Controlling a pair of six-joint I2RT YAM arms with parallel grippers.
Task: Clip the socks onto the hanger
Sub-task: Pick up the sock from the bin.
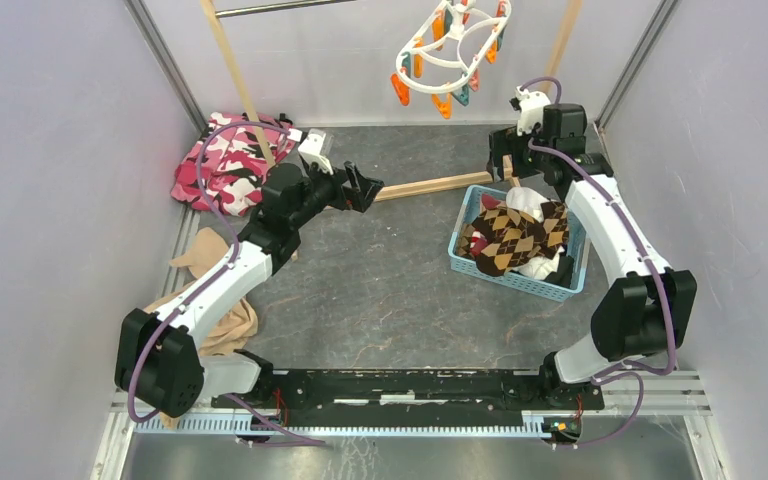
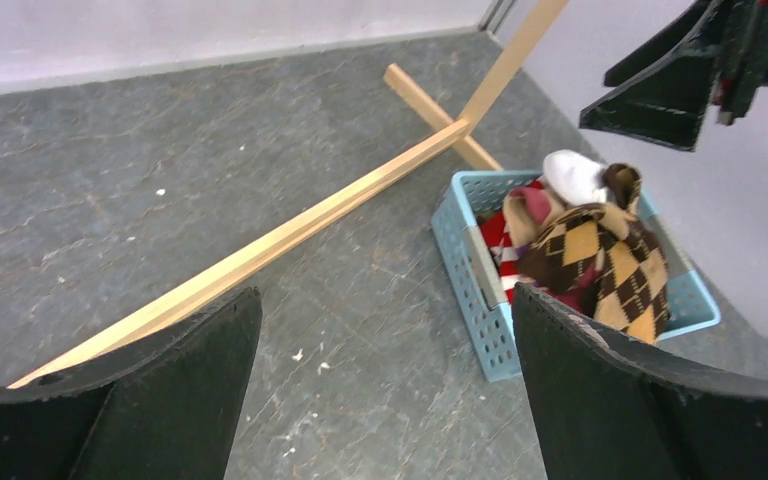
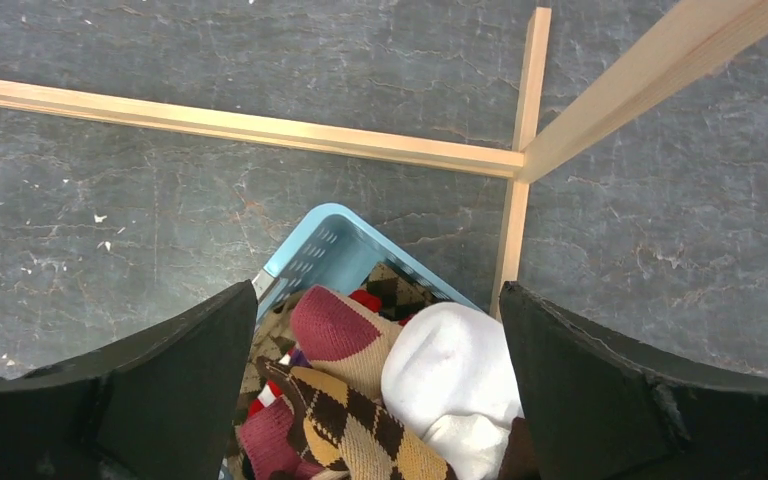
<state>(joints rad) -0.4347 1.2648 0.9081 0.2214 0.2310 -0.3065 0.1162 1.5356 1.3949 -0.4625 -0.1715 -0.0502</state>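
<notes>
Socks (image 1: pixel 512 238): a heap of brown argyle, white and maroon-tan ones, piled in a blue basket (image 1: pixel 515 283) on the right half of the desk (image 1: pixel 380 290).
Right gripper (image 3: pixel 375 390): jaws wide apart, holding nothing. It hangs over the far end of the basket, and its wrist view shows a white sock and a maroon-tan sock below, between its fingers.
Left gripper (image 1: pixel 365 188): jaws wide apart, holding nothing. It is above the middle of the desk, left of the basket and aimed toward it, well apart from the socks.
Hanger (image 1: pixel 450 45): white looped rings with orange and teal clothespins dangling. It hangs at the far side, high above the desk and apart from both grippers.
Wooden rack frame (image 1: pixel 430 186): its floor bar runs from below the left gripper to the basket's far corner. There it meets a cross foot and a slanted upright, close to the right gripper.
Pink camouflage cloth (image 1: pixel 222 165): in the far left corner, behind the left arm.
Tan garment (image 1: pixel 228 330): near left, partly under the left arm.
</notes>
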